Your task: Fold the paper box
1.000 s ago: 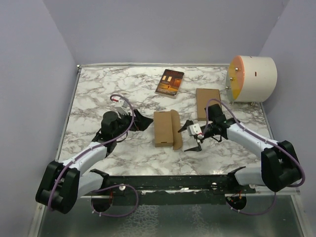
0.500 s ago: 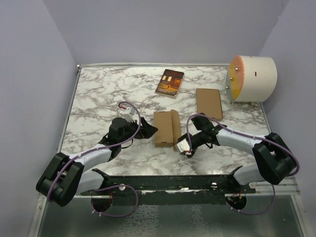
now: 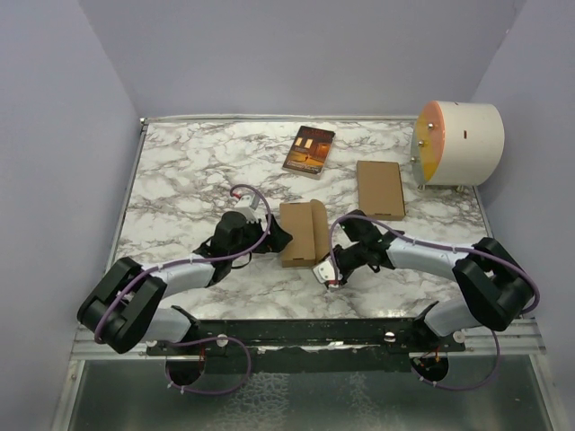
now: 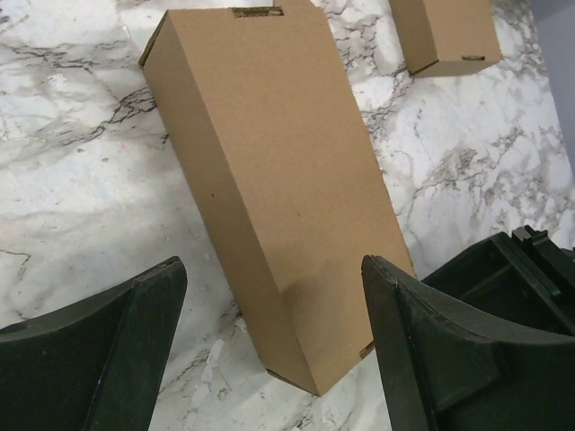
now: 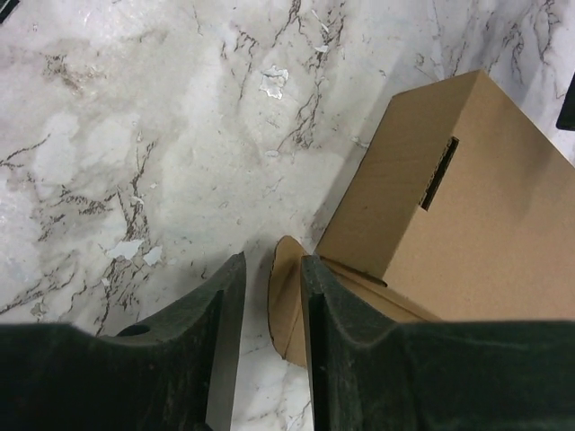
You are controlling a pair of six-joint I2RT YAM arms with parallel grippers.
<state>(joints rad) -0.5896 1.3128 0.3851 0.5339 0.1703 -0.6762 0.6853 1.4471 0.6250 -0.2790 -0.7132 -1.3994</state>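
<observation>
At the near middle of the marble table, the paper box lies between the two arms. It is plain brown cardboard, slim and rectangular, with a slit in one panel and a rounded flap jutting from its right long side. The right gripper straddles that flap with narrow jaws; whether they pinch it cannot be told. The left gripper gapes wide just beside the box. Farther back lie a bigger carton and a book, its lettering too small to read.
</observation>
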